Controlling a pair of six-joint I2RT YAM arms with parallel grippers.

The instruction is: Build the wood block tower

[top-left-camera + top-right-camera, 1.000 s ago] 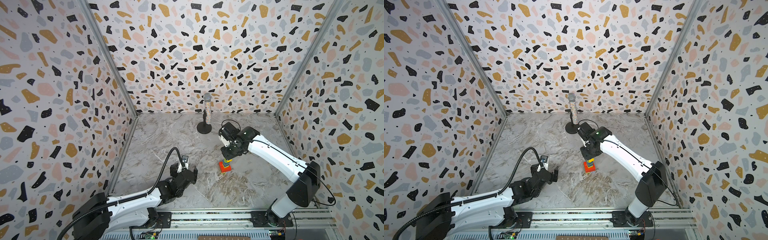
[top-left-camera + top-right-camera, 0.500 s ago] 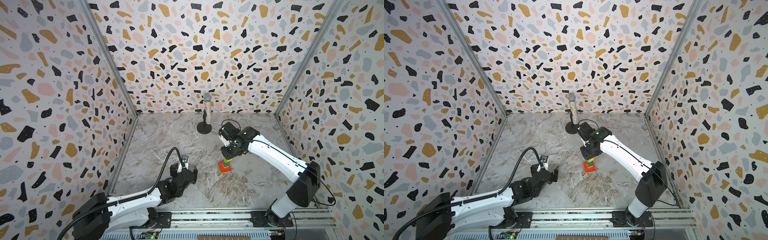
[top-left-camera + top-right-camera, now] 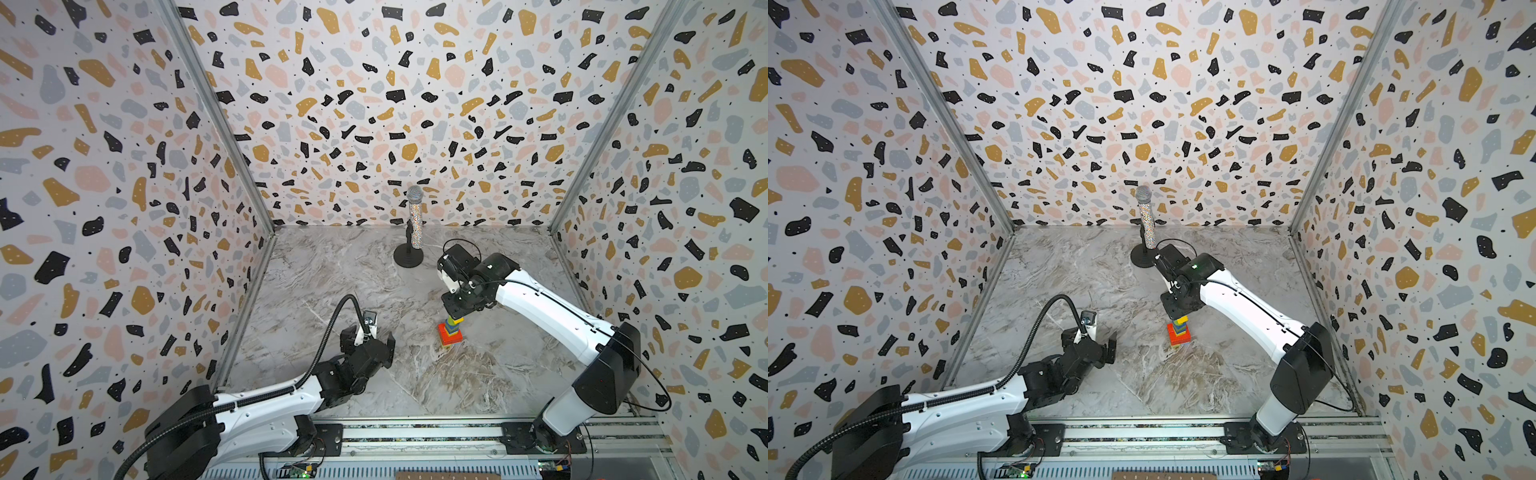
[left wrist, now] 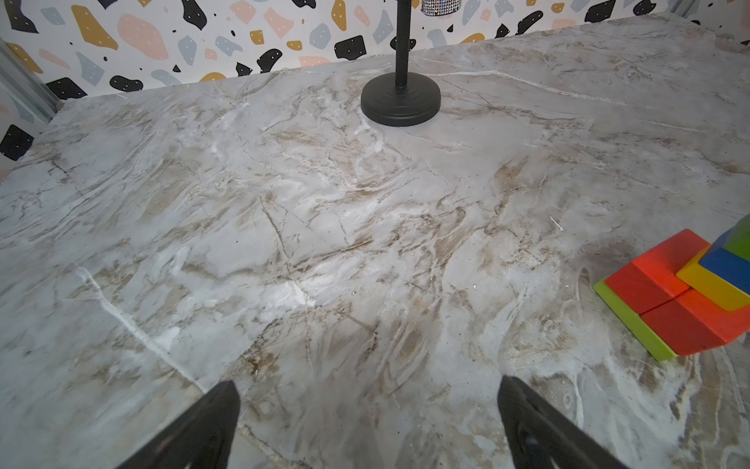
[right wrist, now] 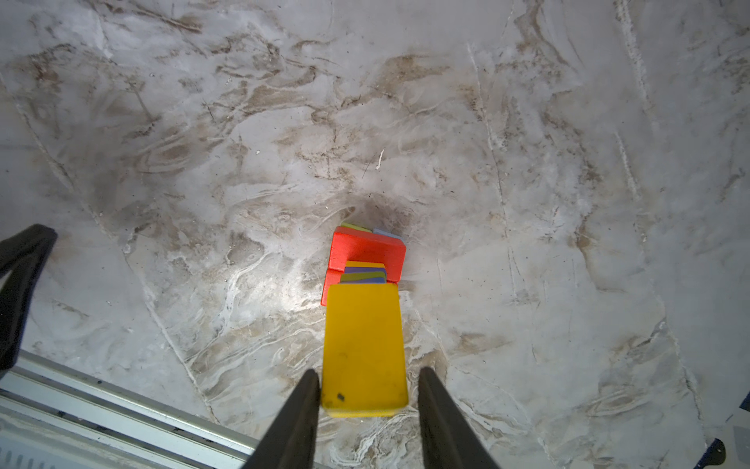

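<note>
The topping step is judged to be in hand. The yellow block [image 5: 363,345] is seated on top of the tower [image 3: 451,332], which stands on the surface [image 3: 332,270] just right of centre in the lower half of both top views. The right tool [image 5: 368,371] is set astride that block, jaws parted, with a sliver of gap showing on one side. The left tool [image 4: 368,381] is spread wide and empty at lower left, well apart. A straight upward lift is called for next, so that the narrow stack is not brushed.
</note>
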